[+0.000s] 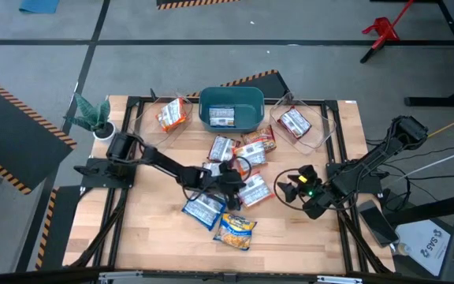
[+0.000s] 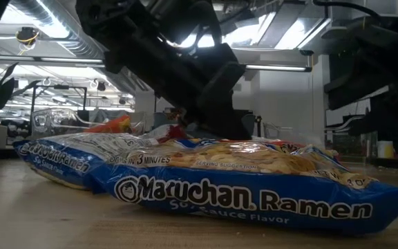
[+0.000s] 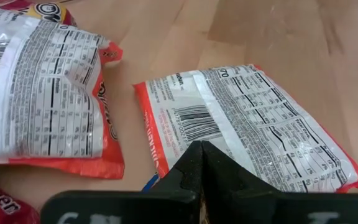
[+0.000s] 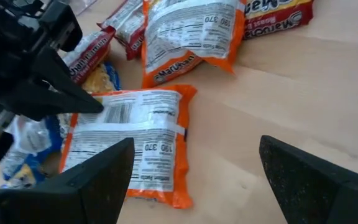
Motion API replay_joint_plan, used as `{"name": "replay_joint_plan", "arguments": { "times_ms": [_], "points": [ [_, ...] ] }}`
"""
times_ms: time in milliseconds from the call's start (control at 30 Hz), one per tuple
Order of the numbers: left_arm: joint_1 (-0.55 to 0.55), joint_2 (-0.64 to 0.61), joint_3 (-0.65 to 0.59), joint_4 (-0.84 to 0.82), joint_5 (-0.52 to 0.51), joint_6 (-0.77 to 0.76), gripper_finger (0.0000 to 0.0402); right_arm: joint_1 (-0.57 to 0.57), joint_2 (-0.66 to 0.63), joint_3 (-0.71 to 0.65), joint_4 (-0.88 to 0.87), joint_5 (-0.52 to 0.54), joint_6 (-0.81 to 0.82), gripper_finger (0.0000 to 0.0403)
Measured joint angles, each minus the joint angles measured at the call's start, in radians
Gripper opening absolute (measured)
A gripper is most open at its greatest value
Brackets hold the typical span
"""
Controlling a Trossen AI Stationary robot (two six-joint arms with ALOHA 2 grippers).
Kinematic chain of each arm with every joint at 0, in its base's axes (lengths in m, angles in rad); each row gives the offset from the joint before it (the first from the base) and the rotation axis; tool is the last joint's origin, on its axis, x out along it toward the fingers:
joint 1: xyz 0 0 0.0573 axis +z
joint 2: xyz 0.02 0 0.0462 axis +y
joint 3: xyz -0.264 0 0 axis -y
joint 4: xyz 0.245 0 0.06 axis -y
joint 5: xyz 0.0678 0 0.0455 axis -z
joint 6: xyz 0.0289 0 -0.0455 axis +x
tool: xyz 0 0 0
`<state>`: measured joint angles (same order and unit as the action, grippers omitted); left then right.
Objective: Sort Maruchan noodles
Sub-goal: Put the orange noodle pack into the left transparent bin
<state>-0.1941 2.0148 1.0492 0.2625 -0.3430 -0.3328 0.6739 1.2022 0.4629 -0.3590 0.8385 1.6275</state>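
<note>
Maruchan packets lie mid-table: an orange one (image 1: 254, 189) back side up, a blue one (image 1: 205, 209), a yellow-and-blue one (image 1: 236, 230), and four more (image 1: 221, 148) (image 1: 254, 150) farther back. One lies in the teal bin (image 1: 221, 118), and one in each clear container (image 1: 172, 114) (image 1: 294, 122). My left gripper (image 1: 235, 185) is shut, its tips at the orange packet (image 3: 260, 124). My right gripper (image 1: 284, 188) hovers open just right of that packet (image 4: 129, 140). My left gripper (image 3: 201, 146) comes slanting down from the table's left. Its shut fingertips (image 4: 98, 106) meet the orange packet's back face beside the barcode (image 3: 191, 118), near its left edge. The packet lies flat on the table. Whether any film is pinched between the tips cannot be told.
The teal bin (image 1: 251, 101) stands at the far edge between two clear containers (image 1: 144, 118) (image 1: 321, 134). A potted plant (image 1: 93, 118) sits at the far left corner. In the low view a blue soy-sauce packet (image 2: 254, 187) fills the foreground. Bare wood lies near left.
</note>
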Motion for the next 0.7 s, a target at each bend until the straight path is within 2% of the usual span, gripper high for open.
{"name": "replay_joint_plan", "arguments": {
  "times_ms": [133,200,267,400,500,600,700],
  "points": [
    [-0.015,0.000,0.000,-0.024,-0.018,-0.007,0.0000,0.000,0.000,0.000,0.048,-0.028,-0.031,0.0330],
    [-0.016,0.000,0.000,-0.027,-0.021,-0.021,0.0000,0.000,0.003,0.000,0.115,-0.064,-0.217,0.0330],
    [-0.009,0.000,0.000,-0.025,-0.014,-0.029,0.0000,0.000,0.028,0.000,0.226,-0.106,-0.485,0.0330],
    [0.013,0.000,-0.002,-0.022,0.041,-0.067,0.0000,-0.022,0.121,0.019,0.424,-0.118,-0.928,0.0330],
    [0.036,-0.001,-0.002,-0.023,0.100,-0.108,0.0000,-0.063,0.222,0.078,0.446,-0.162,-1.119,0.0330],
    [0.055,-0.003,-0.002,-0.023,0.139,-0.132,0.0000,-0.095,0.332,0.156,0.432,-0.223,-1.249,0.0330],
    [0.069,-0.003,-0.002,-0.022,0.165,-0.137,0.0000,-0.107,0.430,0.241,0.419,-0.234,-1.349,0.0330]
  ]
}}
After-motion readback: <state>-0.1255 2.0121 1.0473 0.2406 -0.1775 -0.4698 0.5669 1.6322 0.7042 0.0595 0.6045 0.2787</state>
